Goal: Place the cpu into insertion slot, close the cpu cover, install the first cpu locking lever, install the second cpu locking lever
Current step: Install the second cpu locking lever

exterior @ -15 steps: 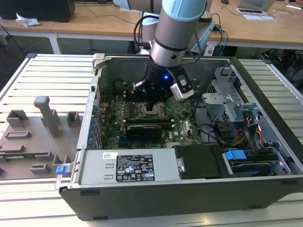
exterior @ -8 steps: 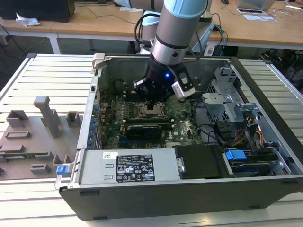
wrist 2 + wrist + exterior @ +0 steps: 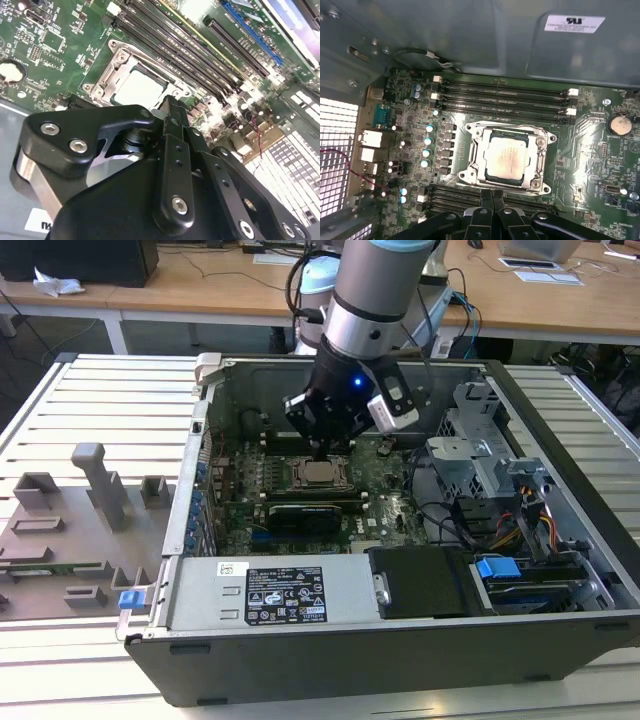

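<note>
1. Black linkage of the tool (image 3: 172, 107) sits nearest the lens in the second wrist view, bolted plates and screw heads in front and the two fingers running forward side by side.
2. Tool state: fingers (image 3: 492, 200) lie pressed together, tips meeting with nothing pinched between them, as seen in both wrist views.
3. Fingertips hang just beside one edge of the socket, close over the board; whether they touch the metal I cannot tell.
4. Cpu (image 3: 506, 151) lies flat in the socket, dull silver-tan top facing up. Also seen in the exterior view (image 3: 319, 473) directly under the tool (image 3: 322, 447), and in the second wrist view (image 3: 138, 90).
5. Cpu cover (image 3: 540, 150) is down: the silvery frame lies around the chip, which shows through its window. Frame also visible in the second wrist view (image 3: 116, 67).
6. Memory slots (image 3: 502, 97) run in dark parallel rows on both sides of the socket.
7. Green motherboard (image 3: 585, 145) carries a round coin battery (image 3: 619, 124) off to one side of the socket, well apart from it.
8. Exterior view: open computer case (image 3: 420, 665) lies on its side on a slatted white table (image 3: 100, 390); the arm (image 3: 375, 290) reaches down into it from above.
9. Grey fixture blocks (image 3: 100, 480) stand on the table at the exterior view's left, well apart from the case interior.
10. Blue plastic parts (image 3: 497, 567) sit by the drive bay at the exterior view's right.
</note>
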Controlling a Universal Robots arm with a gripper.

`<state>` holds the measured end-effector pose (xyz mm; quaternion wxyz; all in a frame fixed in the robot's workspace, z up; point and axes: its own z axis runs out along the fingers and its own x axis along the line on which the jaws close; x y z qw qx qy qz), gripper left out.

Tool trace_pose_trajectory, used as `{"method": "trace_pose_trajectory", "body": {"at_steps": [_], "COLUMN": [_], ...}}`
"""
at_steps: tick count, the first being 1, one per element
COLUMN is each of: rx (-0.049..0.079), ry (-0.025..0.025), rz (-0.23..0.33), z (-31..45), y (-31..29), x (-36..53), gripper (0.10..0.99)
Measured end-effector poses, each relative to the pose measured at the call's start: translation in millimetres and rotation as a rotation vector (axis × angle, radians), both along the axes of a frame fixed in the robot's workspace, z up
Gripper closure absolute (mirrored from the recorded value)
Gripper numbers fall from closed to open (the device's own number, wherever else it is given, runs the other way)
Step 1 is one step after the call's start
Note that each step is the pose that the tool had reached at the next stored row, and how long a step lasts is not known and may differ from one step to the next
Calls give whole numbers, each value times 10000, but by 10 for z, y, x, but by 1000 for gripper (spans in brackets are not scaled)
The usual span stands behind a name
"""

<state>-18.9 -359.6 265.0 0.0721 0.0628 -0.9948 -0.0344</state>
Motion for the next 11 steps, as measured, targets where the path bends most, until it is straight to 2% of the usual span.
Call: {"method": "trace_pose_trajectory", "body": {"at_steps": [3, 6, 11], "rx": [-8, -9, -9], "ry": [-1, -1, -1], "rz": [1, 0, 0], "z": [71, 107, 113], "y": [1, 2, 2], "x": [1, 0, 0], "gripper": [980, 980, 980]}}
